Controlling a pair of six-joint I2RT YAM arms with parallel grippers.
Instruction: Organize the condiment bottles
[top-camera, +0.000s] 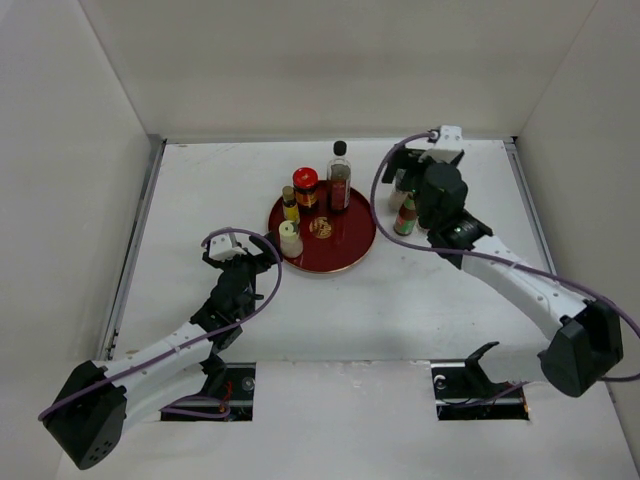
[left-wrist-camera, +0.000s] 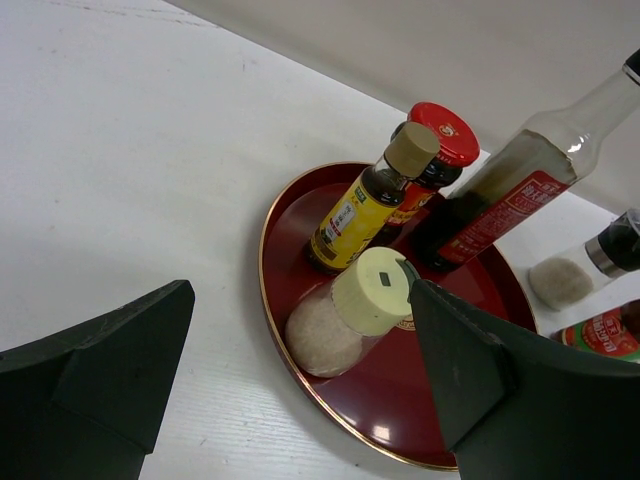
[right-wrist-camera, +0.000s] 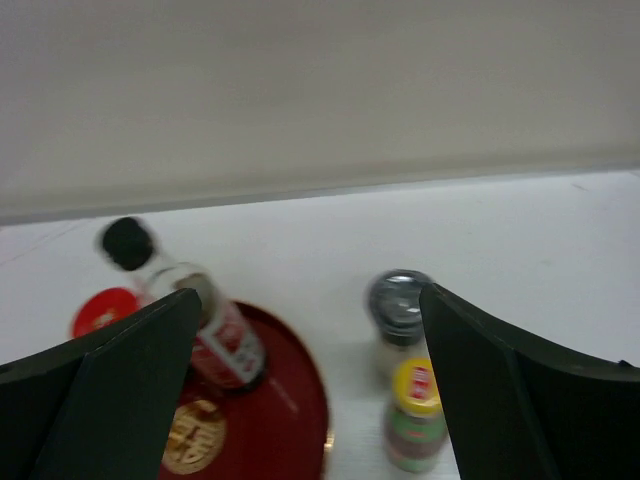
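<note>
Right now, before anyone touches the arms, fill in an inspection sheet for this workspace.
Surface: white table carrying a round red tray.
Job's things: on the tray stand the tall black-capped bottle, red-capped jar, yellow-labelled bottle and cream-capped shaker; right of the tray stand the grey-capped shaker and yellow-capped bottle.
Clutter: nothing seen.
Grippers: left gripper open, beside the tray's left rim; right gripper open, above the two off-tray bottles.
Cables: left purple cable and right purple cable loop along the arms.
Surroundings: white walls on three sides.
</note>
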